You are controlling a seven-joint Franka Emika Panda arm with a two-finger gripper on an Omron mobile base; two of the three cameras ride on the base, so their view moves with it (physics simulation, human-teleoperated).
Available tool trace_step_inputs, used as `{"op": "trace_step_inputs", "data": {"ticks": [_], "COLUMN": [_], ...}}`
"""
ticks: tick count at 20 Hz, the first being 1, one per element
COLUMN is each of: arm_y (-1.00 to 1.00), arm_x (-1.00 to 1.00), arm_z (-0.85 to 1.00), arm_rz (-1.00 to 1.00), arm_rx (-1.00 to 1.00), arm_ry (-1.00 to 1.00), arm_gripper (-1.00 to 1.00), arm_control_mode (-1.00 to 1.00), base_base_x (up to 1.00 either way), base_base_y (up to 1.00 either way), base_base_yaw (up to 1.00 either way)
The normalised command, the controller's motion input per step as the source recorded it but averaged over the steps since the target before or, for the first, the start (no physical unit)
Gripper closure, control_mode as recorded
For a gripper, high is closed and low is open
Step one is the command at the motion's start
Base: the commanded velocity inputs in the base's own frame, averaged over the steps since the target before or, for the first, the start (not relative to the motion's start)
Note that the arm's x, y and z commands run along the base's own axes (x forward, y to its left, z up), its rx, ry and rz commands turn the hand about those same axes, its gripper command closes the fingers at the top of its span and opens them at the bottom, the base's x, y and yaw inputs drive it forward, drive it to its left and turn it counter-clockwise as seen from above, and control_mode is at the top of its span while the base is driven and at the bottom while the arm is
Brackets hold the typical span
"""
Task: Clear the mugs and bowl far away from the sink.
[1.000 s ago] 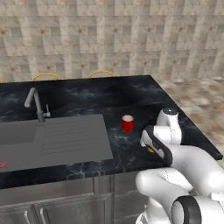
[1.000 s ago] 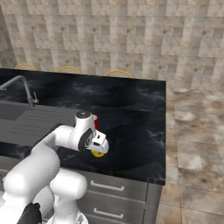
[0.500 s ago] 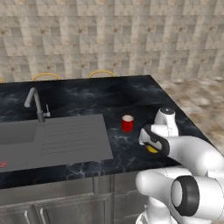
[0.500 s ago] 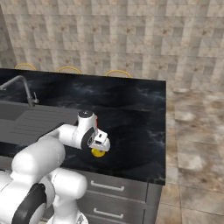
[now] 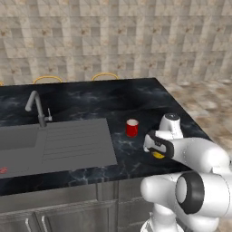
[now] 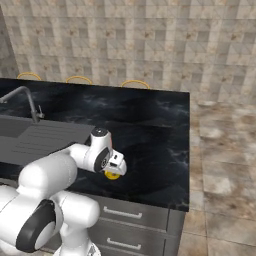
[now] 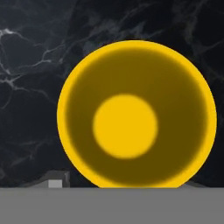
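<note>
Hand (image 6: 116,170) lowered; yellow bowl (image 7: 136,114) upright, mouth up

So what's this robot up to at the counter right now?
A white robot arm is reaching down over a yellow bowl that stands upright on the dark counter, to the right of the sink. Its gripper sits right above the bowl, and the camera on the hand looks straight into it. Whether it has a grip on the bowl can't be told. A red mug waits on the counter, between the sink and the yellow bowl.
</note>
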Motion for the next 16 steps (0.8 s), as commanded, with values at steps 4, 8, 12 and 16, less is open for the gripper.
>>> {"op": "trace_step_inputs", "data": {"ticks": [4, 8, 12, 16], "arm_y": [-0.14, -0.09, 0.00, 0.05], "arm_x": [0.04, 0.00, -0.07, -0.06], "arm_z": [-0.19, -0.22, -0.05, -0.03], "arm_rz": [0.00, 0.00, -0.02, 0.06], "arm_rx": [0.00, 0.01, 0.00, 0.00], "arm_ry": [0.00, 0.00, 0.00, 0.00], "arm_gripper": [1.00, 1.00, 1.00, 1.00], "arm_control_mode": [-1.00, -1.00, -1.00, -1.00], "base_base_x": [0.00, 0.00, 0.00, 0.00], "base_base_y": [0.00, 0.00, 0.00, 0.00], "base_base_yaw": [0.00, 0.00, 0.00, 0.00]}}
